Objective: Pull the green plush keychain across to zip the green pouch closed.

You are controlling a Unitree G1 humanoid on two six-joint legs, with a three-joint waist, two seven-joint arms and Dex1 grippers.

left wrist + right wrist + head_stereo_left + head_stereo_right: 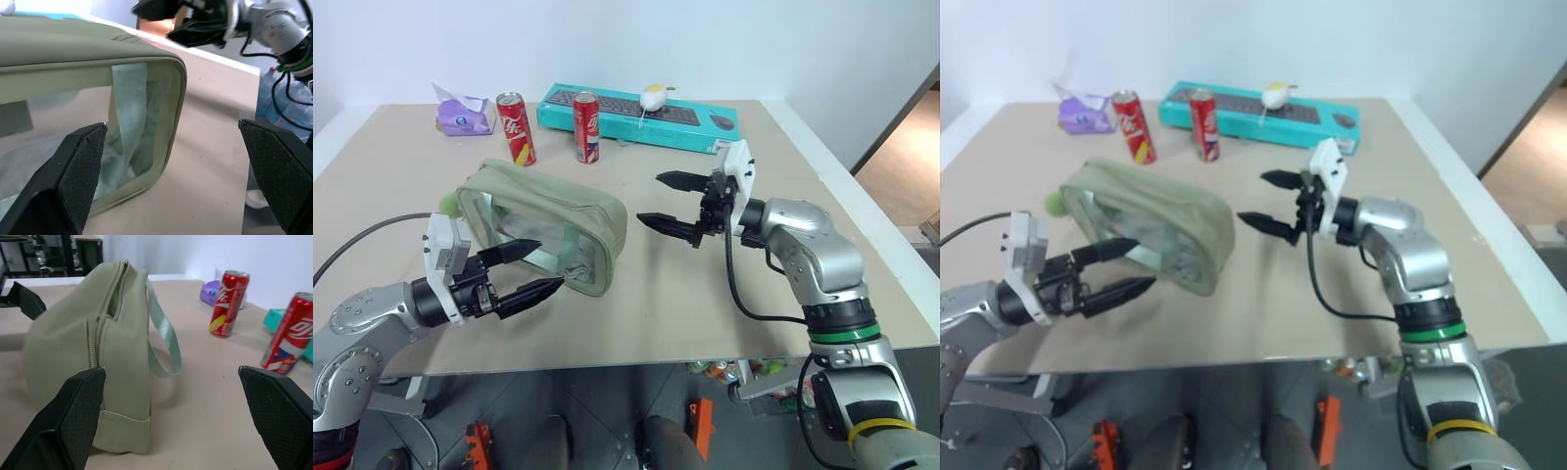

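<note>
The green pouch (pixel 543 217) lies on the table left of centre, its clear side window facing me and its zipper (pixel 93 342) running along the top. The green plush keychain (pixel 1056 203) peeks out at the pouch's far left end. My left gripper (pixel 551 264) is open, level, its fingertips at the pouch's near right corner by the strap (pixel 128 112). My right gripper (pixel 649 198) is open too, hovering just right of the pouch's right end and pointing at it, with nothing between its fingers.
Two red cans (pixel 517 127) (pixel 586 125) stand behind the pouch. A teal keyboard box (pixel 636 116) with a small yellow-white object (pixel 653 96) on it lies at the back, and a purple packet (pixel 462 116) at the back left. The table's front edge (pixel 656 357) is close to me.
</note>
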